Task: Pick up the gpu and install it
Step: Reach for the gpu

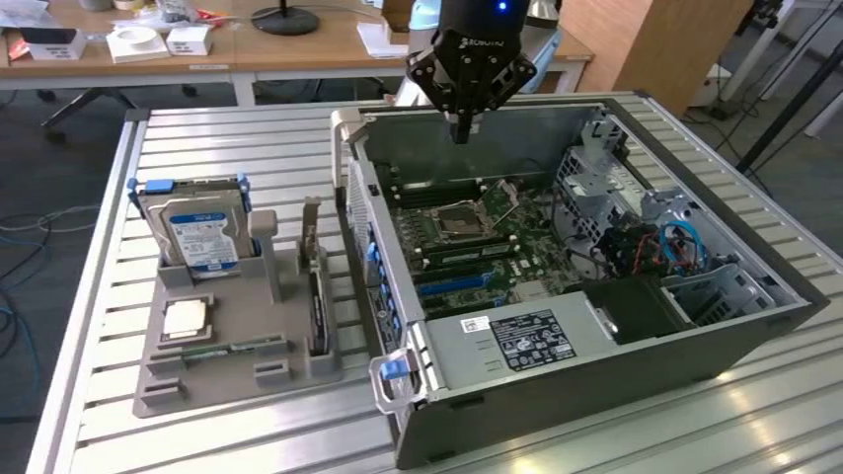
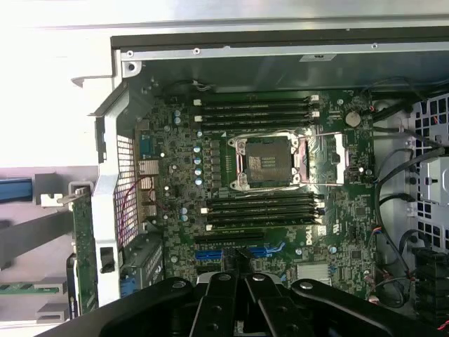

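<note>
Your gripper (image 1: pixel 461 130) hangs over the open case (image 1: pixel 737 326), above the motherboard, fingers pinched together on nothing. The gpu (image 1: pixel 316 301) stands on edge in the grey holder (image 1: pixel 197 380), just beside the case's outer wall. Likely light, stiff, fragile: grab the bare top edge near the bracket (image 1: pixel 311 219), not the components

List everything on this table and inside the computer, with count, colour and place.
open grey metal computer case: one, grey, centre-right.
green motherboard: one, green, inside the case.
grey plastic parts holder: one, grey, exterior view's left.
thin dark gpu card: one, dark, edge-on in holder.
silver blue-labelled hard drive: one, silver, upright in holder.
narrow green memory stick: one, green, flat in holder.
black gripper: one, black, shut, empty, over the case.
</note>
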Available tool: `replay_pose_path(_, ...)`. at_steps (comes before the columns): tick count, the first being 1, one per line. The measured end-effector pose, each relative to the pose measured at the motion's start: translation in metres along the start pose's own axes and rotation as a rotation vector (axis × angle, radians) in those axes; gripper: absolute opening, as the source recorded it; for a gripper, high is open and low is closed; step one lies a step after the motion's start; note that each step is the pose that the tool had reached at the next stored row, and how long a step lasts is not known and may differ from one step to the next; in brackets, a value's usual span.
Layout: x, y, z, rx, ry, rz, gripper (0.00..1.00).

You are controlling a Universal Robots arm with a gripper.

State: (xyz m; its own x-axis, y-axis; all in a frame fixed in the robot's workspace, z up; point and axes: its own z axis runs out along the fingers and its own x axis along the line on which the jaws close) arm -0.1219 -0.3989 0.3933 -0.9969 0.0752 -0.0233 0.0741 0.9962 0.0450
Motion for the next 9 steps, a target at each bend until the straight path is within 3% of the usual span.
replay_pose_path(9, 0.011, -0.0009, 0.0009, 0.0, 0.0, 0.0, 0.1)
